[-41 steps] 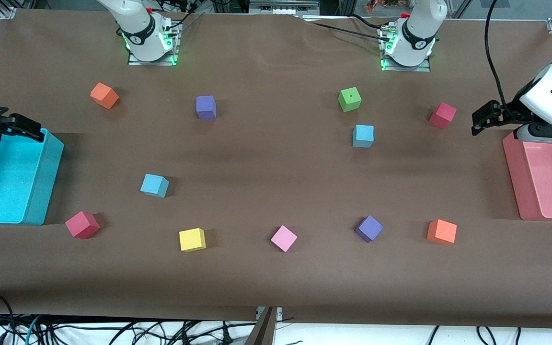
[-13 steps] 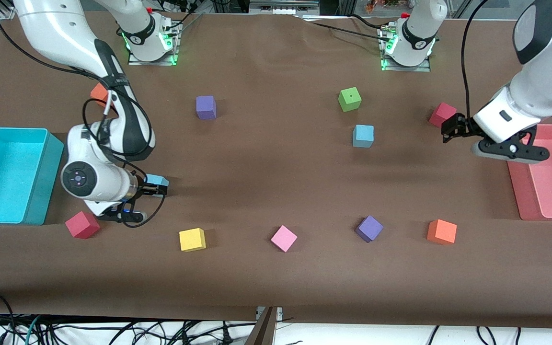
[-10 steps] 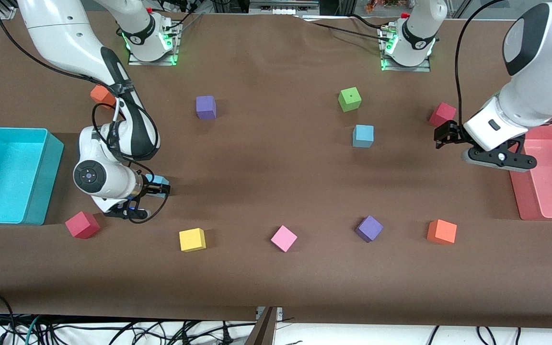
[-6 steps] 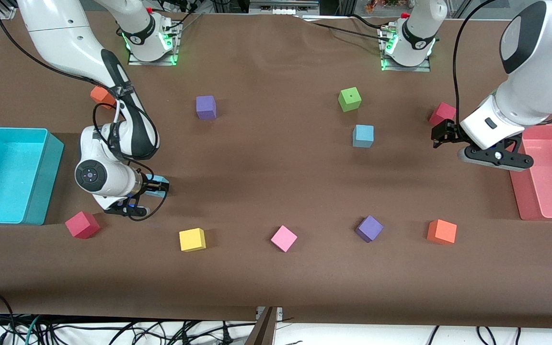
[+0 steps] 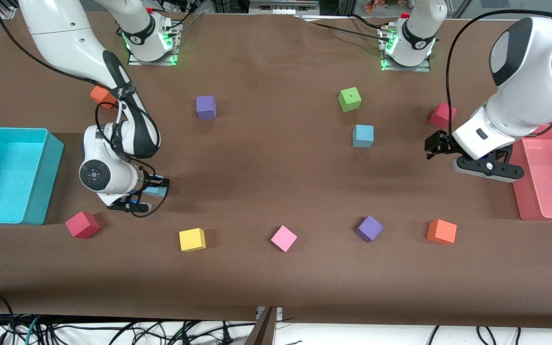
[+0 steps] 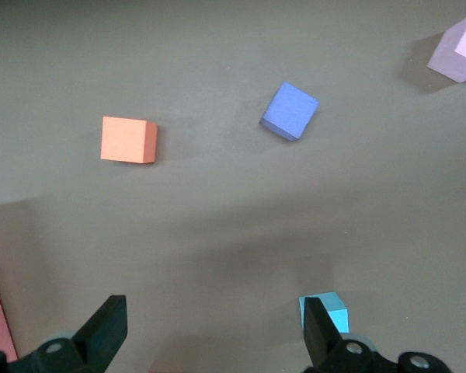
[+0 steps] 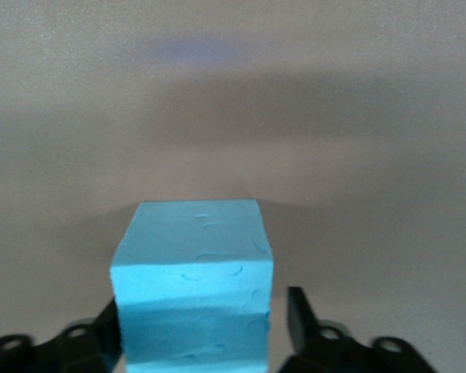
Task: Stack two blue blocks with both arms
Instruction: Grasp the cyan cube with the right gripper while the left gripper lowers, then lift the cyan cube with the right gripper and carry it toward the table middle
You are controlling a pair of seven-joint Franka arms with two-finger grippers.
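Since half a second ago, the left arm has carried its tool lower in the front view and away from the red block, while the right arm has barely shifted at its block.

The right tool is down at the table, at mid-height of the front view toward the right arm's end. Its fingers straddle the first blue block. In the right wrist view one finger lies against a side face and the other stands just off the face across from it, so the tool is open around the block, not yet gripping. The cube sits squarely between the fingers, with flat faces toward each finger; being a cube, it has no long axis to line up. I judge that closing and lifting straight up is what remains here.

The second blue block rests on the table in the upper half of the front view, toward the left arm's end and just below the green block. The left tool hovers over bare table beside the pink bin, spread wide open and holding nothing. That block lies from it toward the middle of the table, and this arm is far the nearer to it.

The brown cloth is flat and plain. Both blue blocks have free table around them, the neighbouring cubes and the turquoise bin well apart from the right tool.
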